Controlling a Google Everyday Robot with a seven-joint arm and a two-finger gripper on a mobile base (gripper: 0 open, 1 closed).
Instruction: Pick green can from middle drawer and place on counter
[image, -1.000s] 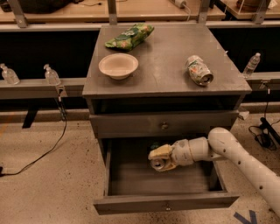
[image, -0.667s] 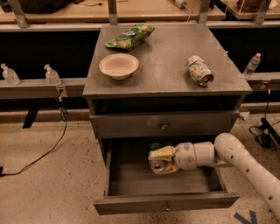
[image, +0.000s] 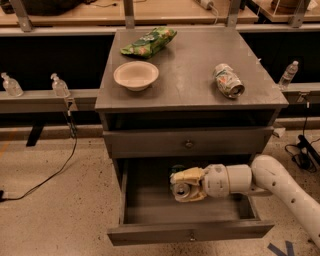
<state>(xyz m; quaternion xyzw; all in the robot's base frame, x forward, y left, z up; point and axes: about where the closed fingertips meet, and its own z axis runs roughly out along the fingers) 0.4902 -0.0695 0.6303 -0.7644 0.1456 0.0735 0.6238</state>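
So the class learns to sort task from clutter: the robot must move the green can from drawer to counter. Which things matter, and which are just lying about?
Job: green can; drawer; counter; gripper, inside the drawer, closed on the can.
Lying about: bowl; chip bag; dented can; bottles.

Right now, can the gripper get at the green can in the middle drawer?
Likely yes: the middle drawer stands open and the gripper is inside it, fingers closed around the green can.
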